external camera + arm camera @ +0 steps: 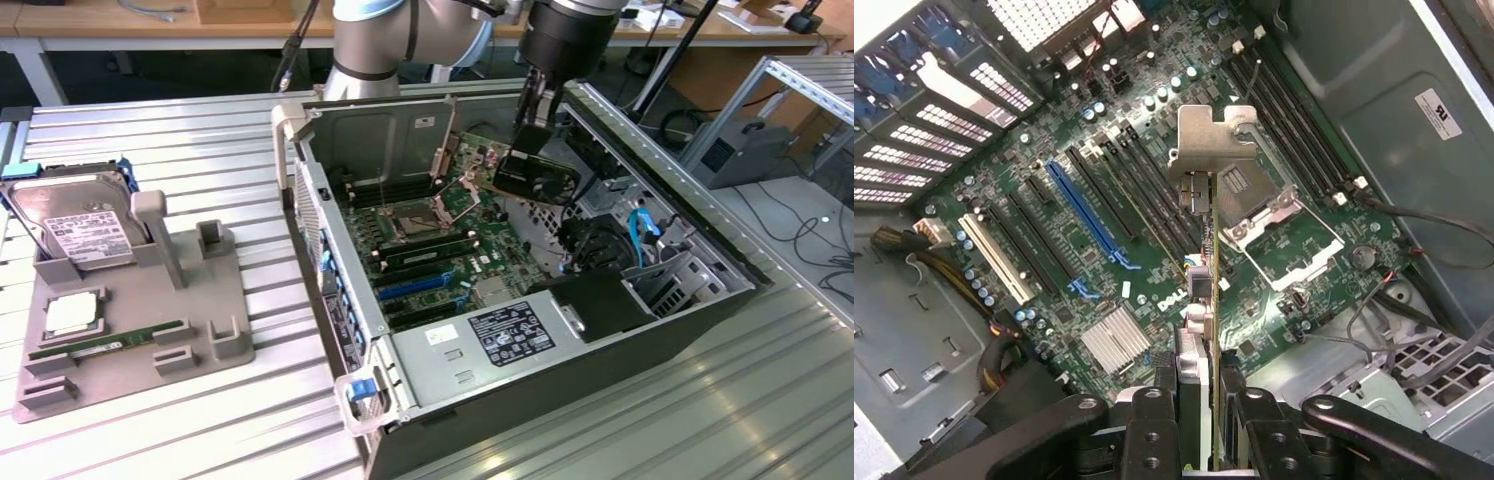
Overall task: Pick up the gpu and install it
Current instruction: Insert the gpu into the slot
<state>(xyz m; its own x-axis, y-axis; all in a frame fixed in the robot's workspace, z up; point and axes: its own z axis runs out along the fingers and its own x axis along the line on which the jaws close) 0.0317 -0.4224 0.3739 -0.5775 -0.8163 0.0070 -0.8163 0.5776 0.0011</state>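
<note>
The arm reaches down from the far side of the tabletop (160, 130) into an open computer case (694, 300) that lies on its side with the motherboard (441, 240) facing up. The end effector (530, 140) is closed on the gpu (541, 180), one finger on each face of the card. The gpu hangs on edge inside the far part of the case, above the board and near the case's far wall. In the wrist view, the end effector (1201, 405) has its black fingers (1152, 430) pressed against the thin card. The gpu (1202, 290) runs edge-on away from them to its silver bracket (1209, 140) at the far end. Below the card lies the motherboard (1034, 150). A row of black expansion slots and a long blue slot (1089, 215) sit to one side of the card's line, and the open CPU socket (1279, 225) sits to the other. A small finned heatsink (1116, 337) is on the board beside the blue slot. It cannot be told whether the card's lower edge touches the board. Well apart from the case, at the exterior view's left, a grey fixture tray (200, 300) rests on the tabletop. It holds a hard drive (80, 225) propped at its far end, a processor chip (74, 312) nearer, and a green RAM stick (107, 345) along its near edge.
</note>
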